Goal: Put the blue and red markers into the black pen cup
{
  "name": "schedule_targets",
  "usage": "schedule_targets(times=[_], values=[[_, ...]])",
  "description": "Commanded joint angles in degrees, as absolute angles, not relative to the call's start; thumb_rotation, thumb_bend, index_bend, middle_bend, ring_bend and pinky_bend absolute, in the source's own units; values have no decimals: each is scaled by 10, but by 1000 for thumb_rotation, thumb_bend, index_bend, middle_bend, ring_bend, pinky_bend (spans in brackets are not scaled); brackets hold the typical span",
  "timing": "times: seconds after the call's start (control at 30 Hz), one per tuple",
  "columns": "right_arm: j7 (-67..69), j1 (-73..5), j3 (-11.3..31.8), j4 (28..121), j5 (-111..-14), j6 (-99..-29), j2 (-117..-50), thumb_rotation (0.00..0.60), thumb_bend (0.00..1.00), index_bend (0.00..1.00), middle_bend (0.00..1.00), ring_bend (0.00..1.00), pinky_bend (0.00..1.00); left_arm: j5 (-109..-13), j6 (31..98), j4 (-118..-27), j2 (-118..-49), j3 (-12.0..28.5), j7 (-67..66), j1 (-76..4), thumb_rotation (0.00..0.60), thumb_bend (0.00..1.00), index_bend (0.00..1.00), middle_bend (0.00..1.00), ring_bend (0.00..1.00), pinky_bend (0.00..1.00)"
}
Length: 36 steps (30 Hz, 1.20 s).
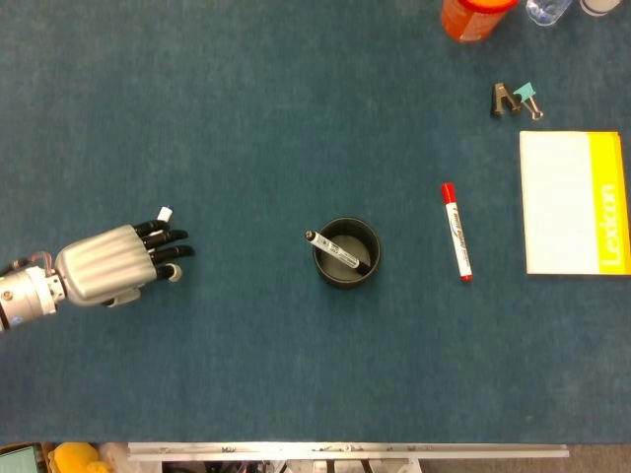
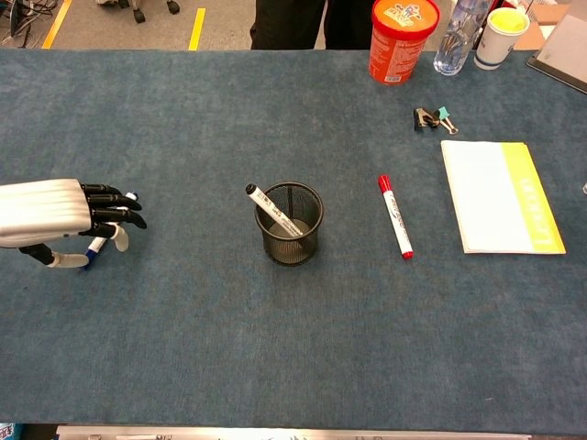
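Observation:
My left hand [image 1: 110, 267] [image 2: 57, 215] is at the left side of the table and over the blue marker [image 2: 95, 245], whose white end [image 1: 164, 212] pokes out past the fingers. The black mesh pen cup [image 1: 346, 253] [image 2: 289, 223] stands upright at the table's middle with a black-capped white marker [image 2: 269, 210] leaning in it. The red marker [image 1: 455, 231] [image 2: 395, 215] lies flat on the cloth to the right of the cup. My right hand shows in neither view.
A white and yellow notepad [image 1: 574, 202] lies at the right. Binder clips [image 1: 516, 100] sit beyond it. An orange tub [image 2: 402, 38], a clear bottle [image 2: 457, 35] and a paper cup [image 2: 500, 34] stand along the far edge.

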<state>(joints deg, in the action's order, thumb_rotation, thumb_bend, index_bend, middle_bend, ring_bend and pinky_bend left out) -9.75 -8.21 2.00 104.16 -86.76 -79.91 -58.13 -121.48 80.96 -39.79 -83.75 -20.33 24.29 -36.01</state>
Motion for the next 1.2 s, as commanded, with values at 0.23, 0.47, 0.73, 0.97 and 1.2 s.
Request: schedule_targets(times=[0.23, 0.47, 0.73, 0.97, 1.2], values=[[-119, -79, 22, 1059, -865, -805, -580, 600, 138, 455, 369, 287, 255, -1210, 830, -330, -858, -217, 275, -362, 600, 270, 357, 178, 111, 190], [-129, -78, 22, 1069, -866, -807, -580, 600, 138, 456, 369, 287, 255, -1207, 858, -265, -879, -226, 288, -348, 600, 258, 356, 178, 111, 190], [-132, -74, 21, 1073, -870, -814, -580, 600, 138, 457, 369, 287, 255, -1201, 856, -230, -895, -235, 300, -346, 600, 256, 356, 177, 111, 190], [-129, -70, 20, 1071, -871, -818, -580, 600, 138, 457, 369, 287, 255, -1195, 830, -237, -894, -242, 285, -353, 600, 256, 356, 160, 111, 183], [-125, -68, 20, 1069, -871, -820, -579, 600, 138, 460, 369, 287, 255, -1184, 809, -250, -890, -242, 273, -357, 600, 256, 356, 157, 111, 177]])
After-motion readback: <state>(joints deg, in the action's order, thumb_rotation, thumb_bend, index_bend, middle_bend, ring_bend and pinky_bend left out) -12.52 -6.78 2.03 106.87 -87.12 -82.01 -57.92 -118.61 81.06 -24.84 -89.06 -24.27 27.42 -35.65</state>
